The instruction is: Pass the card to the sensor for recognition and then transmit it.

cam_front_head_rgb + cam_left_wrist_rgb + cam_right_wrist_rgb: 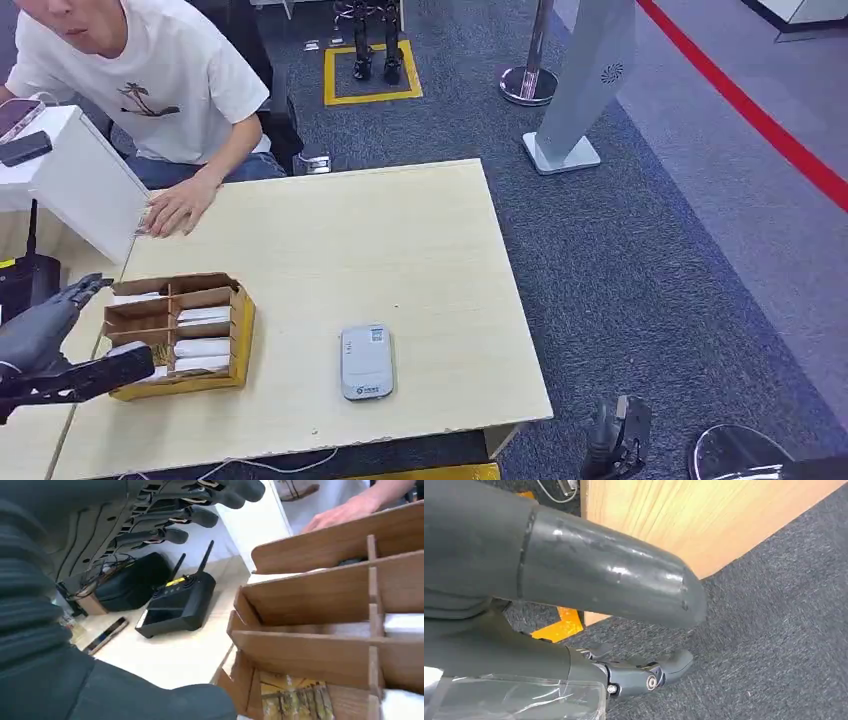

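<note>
left hand [40, 335] fingers [200, 515] spread apart, thumb low, nothing held; it hovers just beside the outer wall of the cardboard divider box [180, 335] at the table's left edge. right hand [615, 435] hangs off the table's front right corner over carpet, fingers loosely parted, holding nothing. cards [203, 348] lie as white slabs in the box compartments, near the left hand. sensor [366, 362], a grey flat unit, sits mid-table, apart from the box. judgement: card is thin, light, stiff, slick; pinch an exposed short edge between thumb and finger, lift clear of the dividers.
</note>
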Robot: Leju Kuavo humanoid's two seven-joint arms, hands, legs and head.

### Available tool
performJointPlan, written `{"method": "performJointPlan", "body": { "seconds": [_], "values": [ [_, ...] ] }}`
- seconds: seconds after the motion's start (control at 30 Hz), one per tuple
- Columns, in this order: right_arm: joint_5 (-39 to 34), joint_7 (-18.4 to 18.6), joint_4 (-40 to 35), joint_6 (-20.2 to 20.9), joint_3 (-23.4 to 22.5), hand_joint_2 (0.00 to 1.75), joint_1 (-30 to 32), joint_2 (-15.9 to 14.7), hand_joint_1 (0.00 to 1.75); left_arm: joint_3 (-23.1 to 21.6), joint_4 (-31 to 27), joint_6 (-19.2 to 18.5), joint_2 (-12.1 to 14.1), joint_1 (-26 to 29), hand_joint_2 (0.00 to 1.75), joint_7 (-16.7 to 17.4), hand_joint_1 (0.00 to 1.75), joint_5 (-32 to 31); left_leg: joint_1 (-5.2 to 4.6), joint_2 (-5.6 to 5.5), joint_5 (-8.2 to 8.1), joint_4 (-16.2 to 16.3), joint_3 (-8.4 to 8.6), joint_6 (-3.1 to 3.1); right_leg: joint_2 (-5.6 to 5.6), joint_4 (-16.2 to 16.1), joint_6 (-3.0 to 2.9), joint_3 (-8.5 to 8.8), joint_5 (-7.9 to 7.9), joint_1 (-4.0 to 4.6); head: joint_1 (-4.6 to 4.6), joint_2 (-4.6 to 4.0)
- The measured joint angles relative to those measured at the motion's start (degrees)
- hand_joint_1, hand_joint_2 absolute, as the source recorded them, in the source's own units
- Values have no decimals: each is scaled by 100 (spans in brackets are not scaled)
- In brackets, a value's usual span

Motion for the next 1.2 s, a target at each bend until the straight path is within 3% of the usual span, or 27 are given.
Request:
{"method": "performJointPlan", "body": {
  "seconds": [0.3,0.57,0.87,1.2],
  "values": [
    [-11,-2,7,0,9,0,0,0,0,-184,96,-59,35,-111,175,-11,0,247,0,0,1,0,0,0,0,1,0,0,0,0,0,0],
    [-33,7,7,-11,57,0,-2,0,0,-335,101,-315,258,-347,175,59,0,684,0,0,0,0,0,0,0,1,0,0,0,0,2,0],
    [-42,59,7,-22,101,0,-44,0,0,-641,116,-658,404,-928,175,166,0,1030,0,0,1,1,0,0,0,1,0,0,2,0,6,0],
    [-79,70,7,-22,135,0,-77,0,0,-1213,214,-747,662,-1473,175,289,0,1770,0,2,1,1,0,0,2,1,0,-1,2,0,2,0]
  ]
}}
